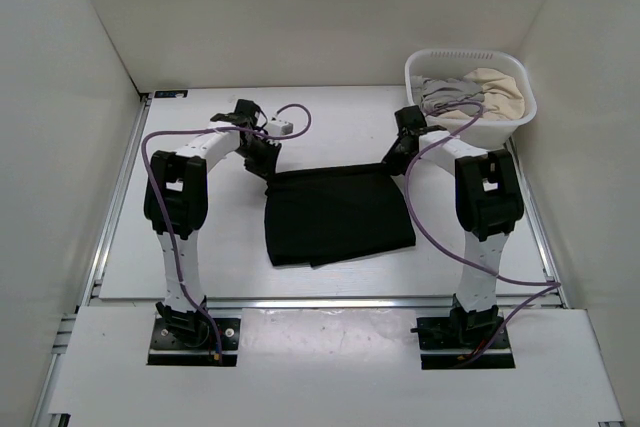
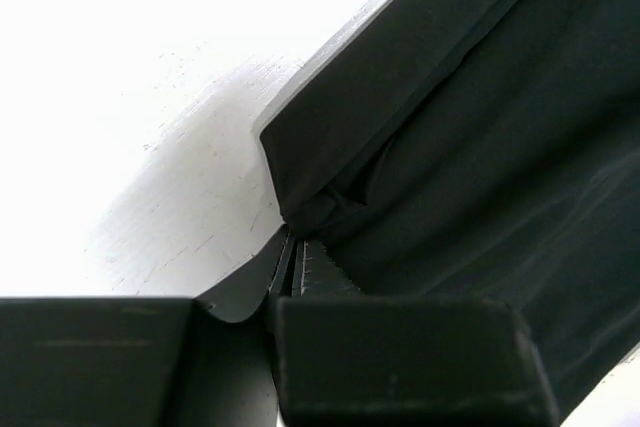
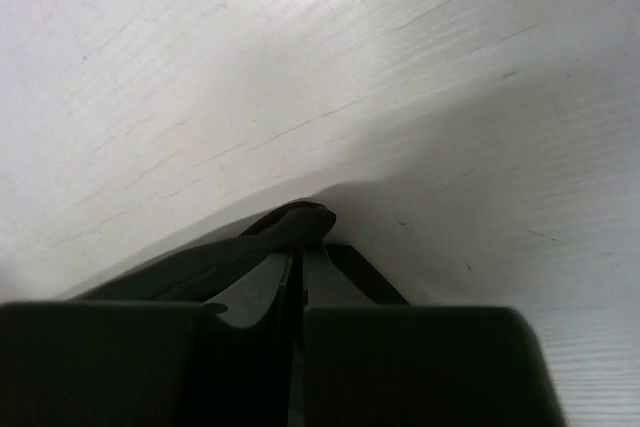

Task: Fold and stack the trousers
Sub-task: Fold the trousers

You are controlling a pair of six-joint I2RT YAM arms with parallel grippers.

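The black trousers [image 1: 335,213] lie folded into a rough rectangle in the middle of the table. My left gripper [image 1: 265,169] is shut on the far left corner of the trousers; in the left wrist view the black cloth [image 2: 470,127] runs up from the closed gripper [image 2: 297,247]. My right gripper [image 1: 396,162] is shut on the far right corner; in the right wrist view a bunched bit of black cloth [image 3: 295,227] sits pinched at the closed gripper [image 3: 300,257], just above the table.
A white laundry basket [image 1: 505,125] with grey and beige garments stands at the back right, close behind the right arm. White walls enclose the table on the left, back and right.
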